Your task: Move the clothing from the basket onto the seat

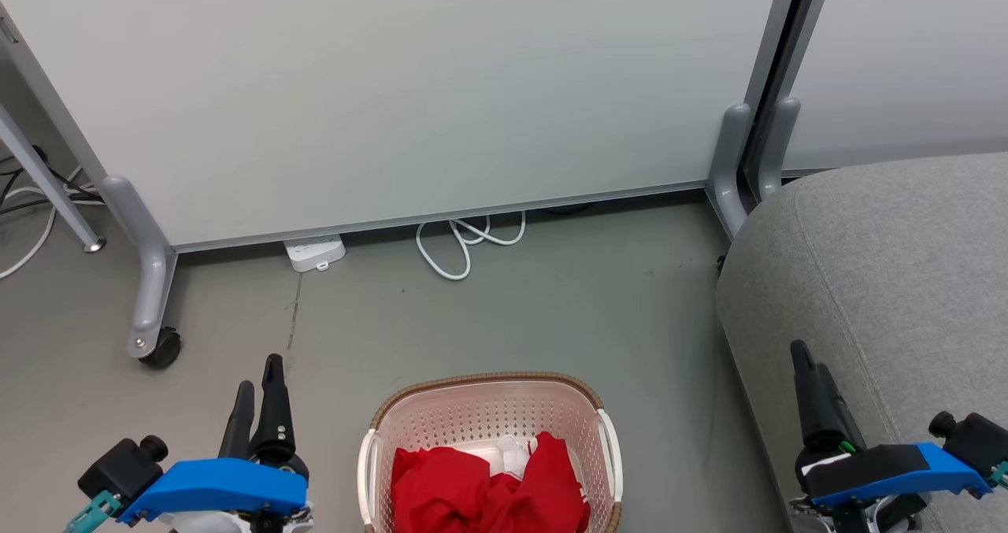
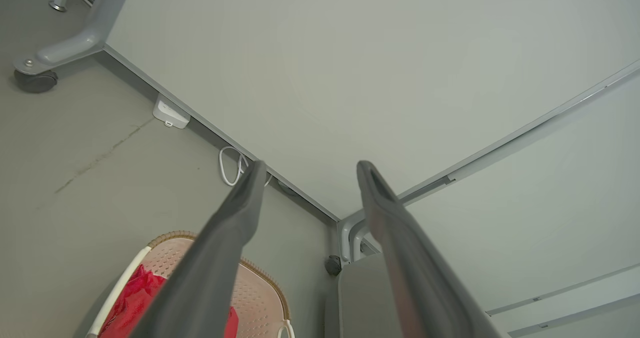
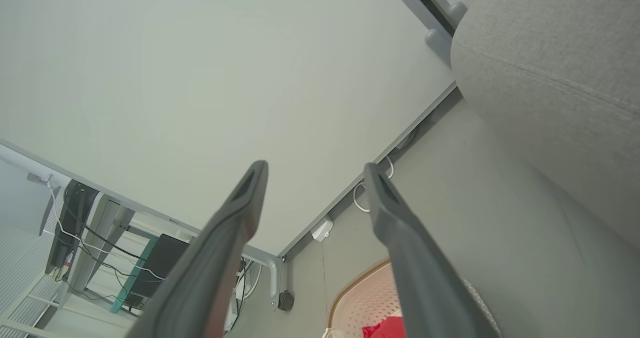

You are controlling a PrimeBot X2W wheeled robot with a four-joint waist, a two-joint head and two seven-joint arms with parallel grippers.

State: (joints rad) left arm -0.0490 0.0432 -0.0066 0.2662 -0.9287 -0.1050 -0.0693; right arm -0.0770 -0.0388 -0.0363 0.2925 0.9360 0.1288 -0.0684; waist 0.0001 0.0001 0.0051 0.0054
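The cream perforated basket with a brown rim stands on the floor at the bottom centre of the head view. Red clothing with a bit of white lies bunched inside it. The grey seat fills the right side. My left gripper hangs open left of the basket, holding nothing. Over the seat's front edge my right gripper is open and empty too. In the left wrist view the open gripper points past the basket and clothing. The right wrist view has the open gripper, basket, clothing and seat.
A white partition panel on grey wheeled feet closes off the back. A white power strip and a looped white cable lie at its base. Grey floor stretches between the partition and the basket.
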